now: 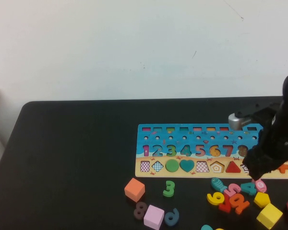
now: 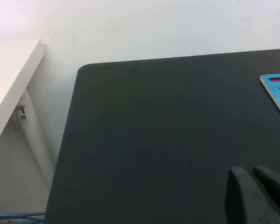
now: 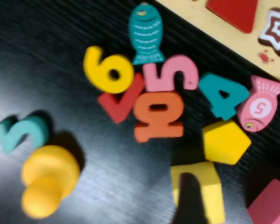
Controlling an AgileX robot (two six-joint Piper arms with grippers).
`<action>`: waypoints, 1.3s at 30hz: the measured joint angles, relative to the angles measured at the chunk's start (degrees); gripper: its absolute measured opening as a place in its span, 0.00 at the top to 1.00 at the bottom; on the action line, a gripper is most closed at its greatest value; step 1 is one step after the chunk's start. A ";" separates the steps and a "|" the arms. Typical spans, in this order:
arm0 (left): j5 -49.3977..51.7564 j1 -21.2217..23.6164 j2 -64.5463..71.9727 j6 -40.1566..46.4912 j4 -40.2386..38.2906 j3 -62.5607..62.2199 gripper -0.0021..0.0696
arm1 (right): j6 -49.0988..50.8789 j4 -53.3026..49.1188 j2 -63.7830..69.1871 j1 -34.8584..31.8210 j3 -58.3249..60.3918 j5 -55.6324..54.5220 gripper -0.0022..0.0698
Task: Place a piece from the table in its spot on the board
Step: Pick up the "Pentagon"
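Right gripper (image 1: 257,178) hovers over the loose pile (image 1: 235,194) just near of the board (image 1: 201,151) – pieces directly below, fingers' state I cannot tell. Left gripper (image 2: 256,193) (fingers together) sits far left – well apart.

Table (image 1: 67,158) black; board (image 1: 149,132) blue above, cream strip below; red triangle (image 3: 232,11); teal fish (image 3: 145,31); yellow 6 (image 3: 107,70); pink 5 (image 3: 170,72); orange 10 (image 3: 158,116); pink fish (image 3: 260,108); right gripper (image 1: 266,158) black; left gripper (image 2: 256,196) dark grey
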 joint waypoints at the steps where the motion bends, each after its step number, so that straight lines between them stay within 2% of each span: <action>1: 0.00 0.00 0.00 0.00 0.00 0.00 0.97 | 0.87 -0.67 0.65 0.00 0.00 -0.36 0.29; 4: 0.00 0.00 0.00 0.00 0.00 0.00 0.97 | 3.78 -2.92 2.81 0.00 0.00 -1.30 0.22; 10: 0.22 0.00 0.00 0.00 0.00 0.00 0.97 | 9.62 -3.75 6.57 0.00 0.90 -4.89 0.19; 22: 0.22 0.00 0.00 0.00 -0.05 0.00 0.97 | 17.54 -7.47 10.48 0.00 4.54 -11.18 0.19; 35: 0.22 0.00 0.00 0.12 -0.05 0.00 0.97 | 18.60 -6.36 13.13 0.00 4.62 -12.14 0.19; 39: 0.22 0.00 0.00 0.12 -0.05 0.00 0.97 | 18.60 -5.68 13.62 0.00 4.62 -12.14 0.24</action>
